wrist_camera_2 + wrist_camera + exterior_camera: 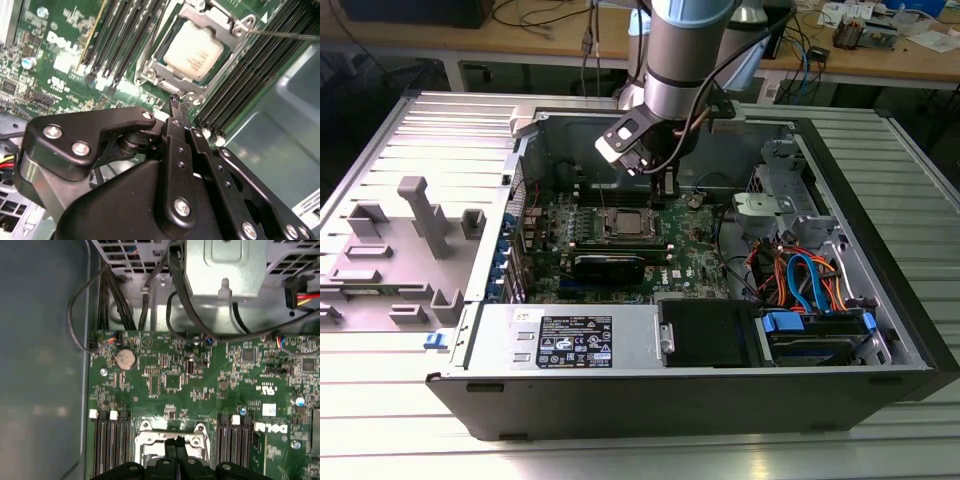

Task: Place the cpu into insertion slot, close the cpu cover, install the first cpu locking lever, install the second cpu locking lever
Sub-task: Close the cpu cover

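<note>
The cpu [194, 50], a dull silver square, lies in the insertion slot [150, 439] on the green motherboard. The cpu cover [150, 72], a silvery frame, lies flat around the chip. One thin lever rod [287, 34] runs out over the black memory slots, and another [156, 42] runs along the socket's side. My gripper [174, 102] is shut with nothing between its fingers. Its tip hangs just off the socket's edge, by the cover's small tab. In the exterior view the gripper [665, 190] hangs inside the open case, just beyond the socket [625, 223].
Long black memory slots [120, 40] flank the socket on both sides. A metal drive cage [775, 205] and bundled cables [800, 275] fill the case toward the exterior view's right. The power supply [565, 340] lies along the front. Grey fixtures [425, 215] stand outside the case.
</note>
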Robot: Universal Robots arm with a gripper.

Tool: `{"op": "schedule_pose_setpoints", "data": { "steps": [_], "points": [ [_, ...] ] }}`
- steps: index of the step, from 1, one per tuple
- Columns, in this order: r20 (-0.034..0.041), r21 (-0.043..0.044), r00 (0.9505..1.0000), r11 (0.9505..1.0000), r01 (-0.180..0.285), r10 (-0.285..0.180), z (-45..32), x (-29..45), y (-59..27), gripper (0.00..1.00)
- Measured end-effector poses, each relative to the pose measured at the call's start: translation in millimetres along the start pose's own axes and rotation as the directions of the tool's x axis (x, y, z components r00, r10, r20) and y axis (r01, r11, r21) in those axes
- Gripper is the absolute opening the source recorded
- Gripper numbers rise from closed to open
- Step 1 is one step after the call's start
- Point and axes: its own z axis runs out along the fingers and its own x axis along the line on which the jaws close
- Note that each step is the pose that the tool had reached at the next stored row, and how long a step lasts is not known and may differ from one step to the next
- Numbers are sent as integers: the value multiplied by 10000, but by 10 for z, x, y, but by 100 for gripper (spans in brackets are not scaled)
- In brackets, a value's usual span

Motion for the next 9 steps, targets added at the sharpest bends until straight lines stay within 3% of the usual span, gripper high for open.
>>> {"op": "schedule_pose_setpoints", "data": {
  "steps": [7,9],
  "points": [
    [-28,-4,10000,10000,8,-8,48,7,-241,11],
    [-39,-5,10000,10000,12,-12,75,10,-354,11]
  ]
}}
